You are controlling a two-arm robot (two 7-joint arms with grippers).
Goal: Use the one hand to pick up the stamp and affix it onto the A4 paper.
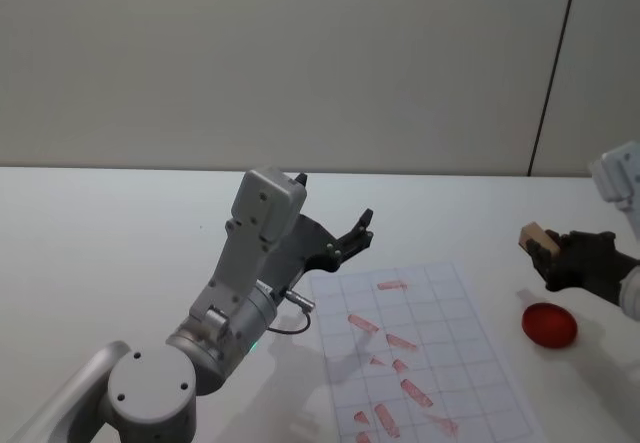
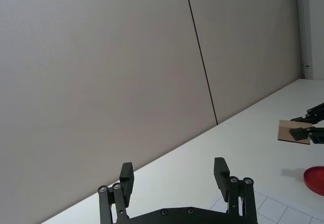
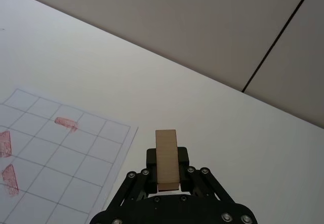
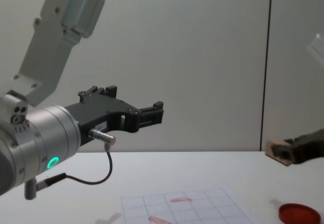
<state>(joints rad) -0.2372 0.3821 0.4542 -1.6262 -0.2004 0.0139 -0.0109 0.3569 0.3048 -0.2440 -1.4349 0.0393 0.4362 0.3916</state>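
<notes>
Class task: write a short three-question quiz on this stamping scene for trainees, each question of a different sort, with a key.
1. True or false: the stamp lies on the A4 paper.
2. What lies on the table to the right of the paper? A) a red ink pad B) a blue cup C) scissors
3. Fill in: the left end effector is ____ (open or shut).
Key: 1 false, the right end effector holds it above the table; 2 A; 3 open.
</notes>
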